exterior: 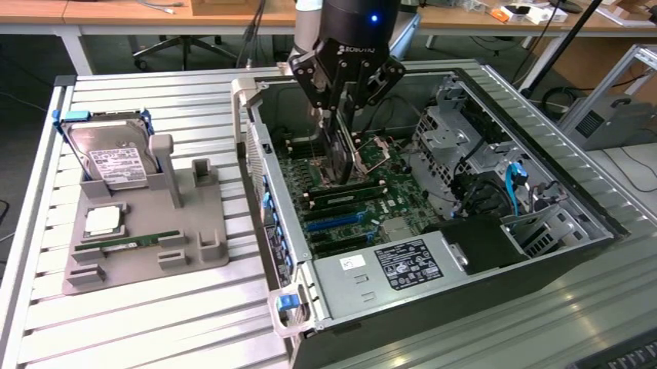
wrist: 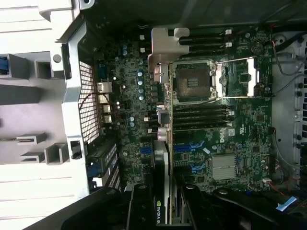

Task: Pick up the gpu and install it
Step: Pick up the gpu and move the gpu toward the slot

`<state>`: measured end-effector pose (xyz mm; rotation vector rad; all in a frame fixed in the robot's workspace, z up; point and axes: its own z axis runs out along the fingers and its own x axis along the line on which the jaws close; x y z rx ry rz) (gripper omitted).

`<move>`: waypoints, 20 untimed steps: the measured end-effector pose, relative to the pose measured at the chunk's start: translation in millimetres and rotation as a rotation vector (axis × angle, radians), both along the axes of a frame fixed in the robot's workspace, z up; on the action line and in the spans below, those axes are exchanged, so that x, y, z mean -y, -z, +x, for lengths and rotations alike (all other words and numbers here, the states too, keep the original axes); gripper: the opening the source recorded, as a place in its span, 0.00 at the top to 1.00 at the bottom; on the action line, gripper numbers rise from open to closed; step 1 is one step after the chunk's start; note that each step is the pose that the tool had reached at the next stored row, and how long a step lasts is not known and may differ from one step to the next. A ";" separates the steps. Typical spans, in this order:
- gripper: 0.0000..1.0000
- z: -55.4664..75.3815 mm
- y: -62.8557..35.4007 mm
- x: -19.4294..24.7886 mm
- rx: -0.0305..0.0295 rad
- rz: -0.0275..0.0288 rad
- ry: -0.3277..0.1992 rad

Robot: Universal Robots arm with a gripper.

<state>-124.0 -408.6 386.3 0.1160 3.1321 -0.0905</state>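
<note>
One gpu [exterior: 339, 150] hangs edge-down in your end effector [exterior: 345, 101], pinched so its connector faces the motherboard [exterior: 395, 204] slots.

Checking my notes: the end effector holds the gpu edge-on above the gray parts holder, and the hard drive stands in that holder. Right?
No. The exterior view shows the end effector holding the gpu edge-on above the motherboard inside the case, not above the gray parts holder. The hard drive does stand in that holder.
</note>
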 end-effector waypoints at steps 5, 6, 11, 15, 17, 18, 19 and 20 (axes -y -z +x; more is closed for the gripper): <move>0.73 0.7 1.1 0.2 0.0001 -0.0009 0.000; 0.73 0.9 1.4 0.2 0.0001 -0.0010 0.000; 0.73 1.7 2.5 0.5 0.0000 -0.0022 0.000; 0.73 2.1 3.4 0.7 0.0001 -0.0029 0.000; 0.73 2.4 3.9 0.8 0.0000 -0.0033 0.000; 0.73 2.5 4.1 0.9 0.0001 -0.0036 0.000; 0.73 2.7 4.4 0.9 0.0000 -0.0039 0.000; 0.73 2.8 4.6 1.0 0.0000 -0.0040 0.000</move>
